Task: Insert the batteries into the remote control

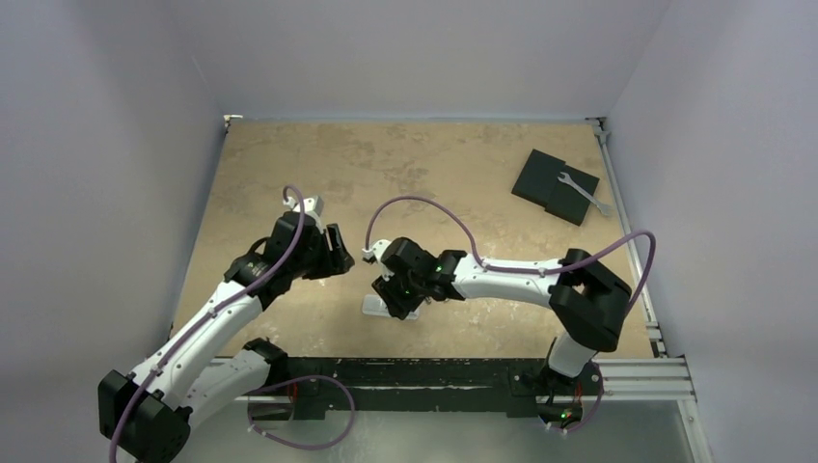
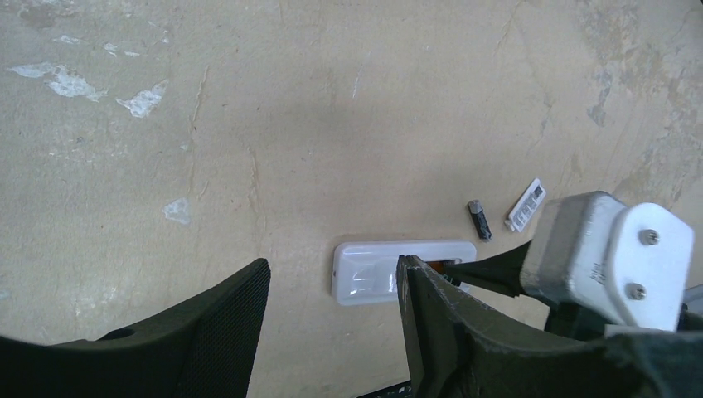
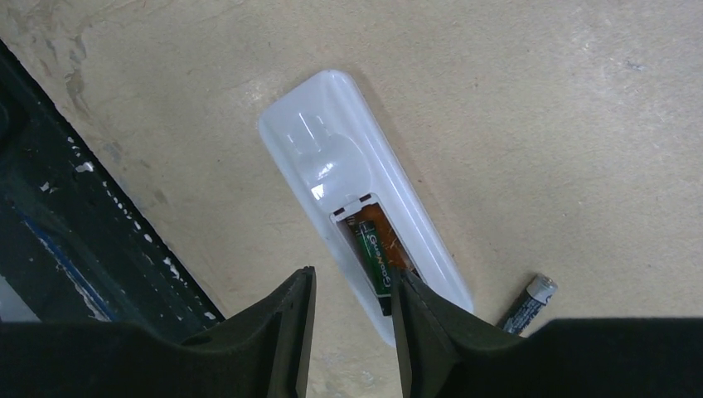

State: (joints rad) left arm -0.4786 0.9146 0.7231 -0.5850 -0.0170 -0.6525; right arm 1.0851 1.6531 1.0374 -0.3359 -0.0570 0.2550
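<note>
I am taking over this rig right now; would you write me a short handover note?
The left gripper is open and empty, above the table near the remote control.
The right gripper is open and empty, just over the remote's uncovered battery bay.
The remote lies face down.
Done: the first battery sits in the bay.
Left: the second battery lies loose on the table beside the remote; seat it.

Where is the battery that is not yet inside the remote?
The loose battery lies on the table beside the open end of the remote, at the lower right of the right wrist view.
</note>
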